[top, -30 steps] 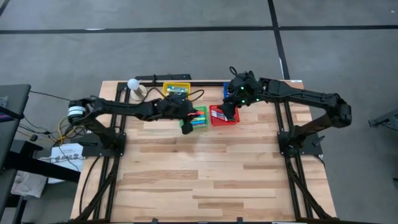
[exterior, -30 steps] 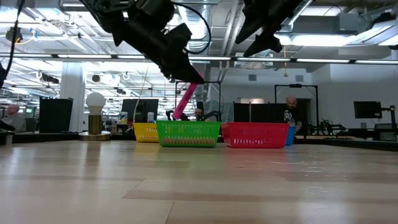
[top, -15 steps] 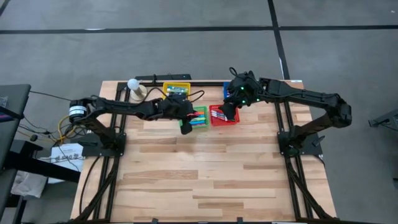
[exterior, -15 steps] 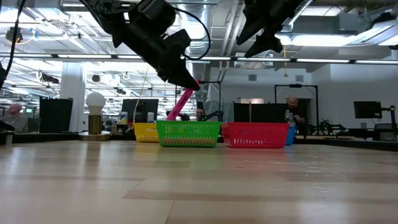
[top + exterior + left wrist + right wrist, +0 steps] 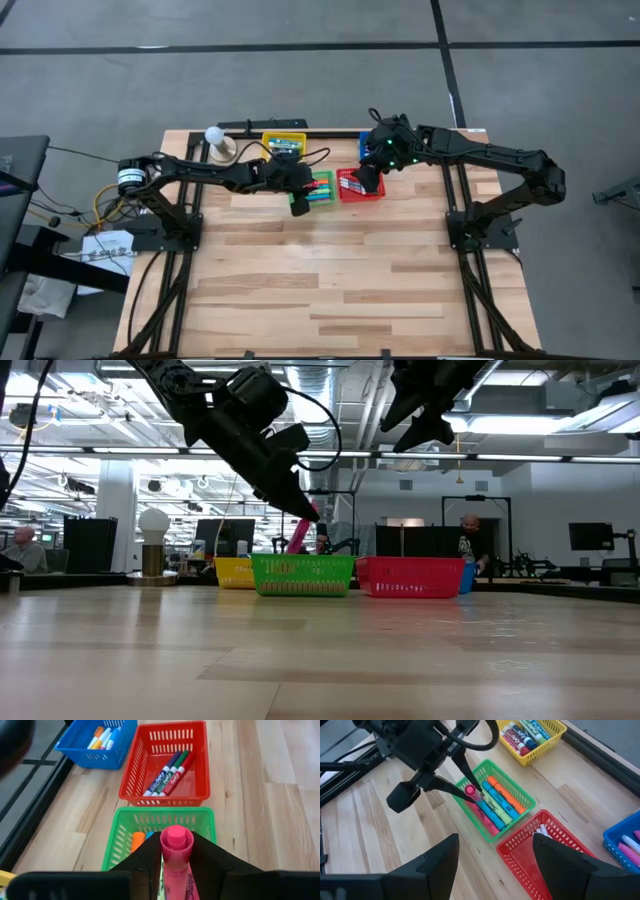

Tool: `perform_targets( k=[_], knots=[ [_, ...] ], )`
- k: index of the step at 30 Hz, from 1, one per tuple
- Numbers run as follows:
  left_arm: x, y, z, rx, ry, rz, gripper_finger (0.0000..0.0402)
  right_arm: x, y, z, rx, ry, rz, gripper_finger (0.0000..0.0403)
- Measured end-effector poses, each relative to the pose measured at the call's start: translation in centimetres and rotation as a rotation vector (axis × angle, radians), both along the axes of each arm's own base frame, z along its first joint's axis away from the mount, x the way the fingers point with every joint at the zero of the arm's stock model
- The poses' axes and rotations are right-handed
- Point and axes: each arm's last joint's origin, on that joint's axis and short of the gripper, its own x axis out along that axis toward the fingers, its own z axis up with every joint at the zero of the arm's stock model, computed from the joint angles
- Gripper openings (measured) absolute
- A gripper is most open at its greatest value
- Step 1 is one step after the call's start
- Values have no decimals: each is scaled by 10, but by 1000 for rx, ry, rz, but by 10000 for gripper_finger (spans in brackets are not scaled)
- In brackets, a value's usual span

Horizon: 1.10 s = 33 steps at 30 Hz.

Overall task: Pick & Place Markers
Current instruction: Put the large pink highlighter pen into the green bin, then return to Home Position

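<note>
The left pincer (image 5: 176, 851) hangs over the green basket (image 5: 125, 827) with a pink marker (image 5: 176, 845) standing upright between its fingers, cap end up. The fingers sit right against the barrel, but I cannot tell whether they are clamped on it or already slackening; in the low view the marker's lower end dips behind the basket's near wall, so it may be resting on what lies inside. Beneath the pincer, orange, blue and pink markers lie side by side in that basket.

To finish this well, I would let go gently with the marker's foot already low in the basket, so it tips over among the others rather than toppling across the rim onto the table (image 5: 350, 290). Then lift straight up, clear of the mesh, before swinging away.

The right pincer (image 5: 495, 851) waits with its fingers spread wide and nothing between them, above the red basket (image 5: 550, 847), just beside the left one's work; it should hold off until the left arm is clear.
</note>
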Motion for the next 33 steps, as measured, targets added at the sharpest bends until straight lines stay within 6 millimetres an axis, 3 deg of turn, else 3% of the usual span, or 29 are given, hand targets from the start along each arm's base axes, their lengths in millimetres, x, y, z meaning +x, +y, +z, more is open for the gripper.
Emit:
perform_targets(
  k=[19,33],
  knots=[
    [0,4,-2,-2,7,12,96,0,0,0,1,0,3,244],
    [-3,6,5,40,-7,77,166,0,0,0,5,-1,8,244]
  ],
)
